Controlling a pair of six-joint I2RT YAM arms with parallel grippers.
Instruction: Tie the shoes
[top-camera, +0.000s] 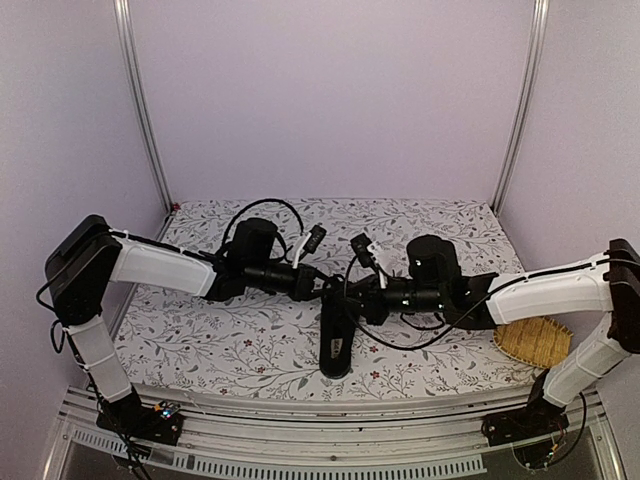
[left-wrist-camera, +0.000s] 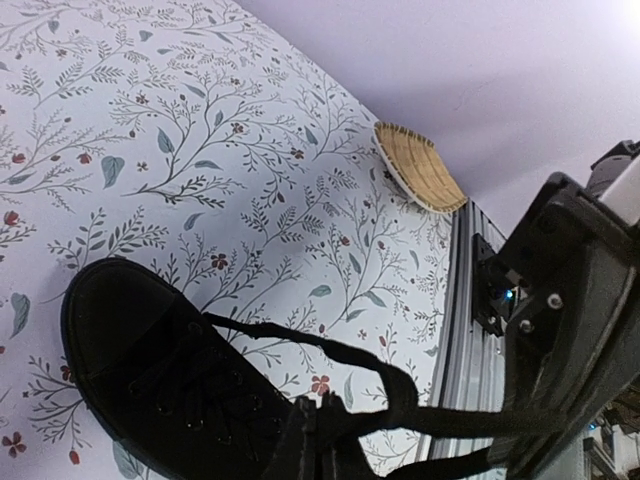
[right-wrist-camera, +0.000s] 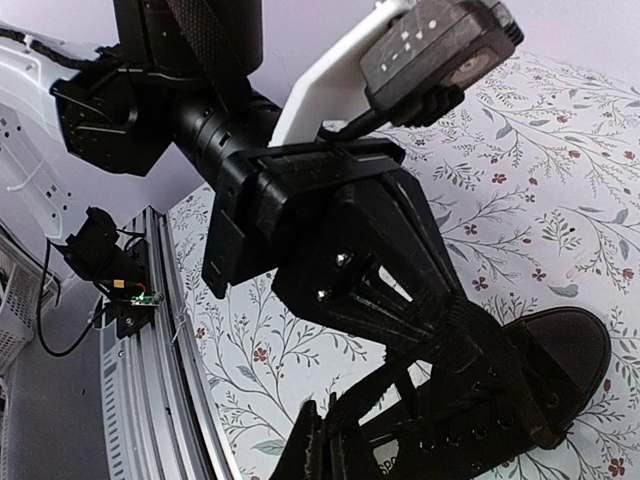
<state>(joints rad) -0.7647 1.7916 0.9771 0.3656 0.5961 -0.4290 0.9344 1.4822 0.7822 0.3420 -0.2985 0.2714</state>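
The black shoe (top-camera: 335, 340) lies mid-table, its pale insole label showing. Both grippers meet above its laced front. In the left wrist view the shoe (left-wrist-camera: 150, 370) fills the lower left, and a thin black lace (left-wrist-camera: 279, 331) runs from its eyelets in a loop to my left gripper (left-wrist-camera: 318, 402), which is shut on it. In the right wrist view my right gripper (right-wrist-camera: 320, 408) is shut on another stretch of lace (right-wrist-camera: 376, 376) leading up from the shoe (right-wrist-camera: 545, 375). The left gripper's body (right-wrist-camera: 340, 240) hangs close above. From the top, the left gripper (top-camera: 328, 286) and right gripper (top-camera: 352, 294) nearly touch.
A woven straw mat (top-camera: 535, 340) lies at the table's right edge, under the right forearm, also seen as the straw mat (left-wrist-camera: 415, 165). The floral tablecloth (top-camera: 230, 330) covers the table. An aluminium rail (top-camera: 330, 435) runs along the near edge. Walls close in on three sides.
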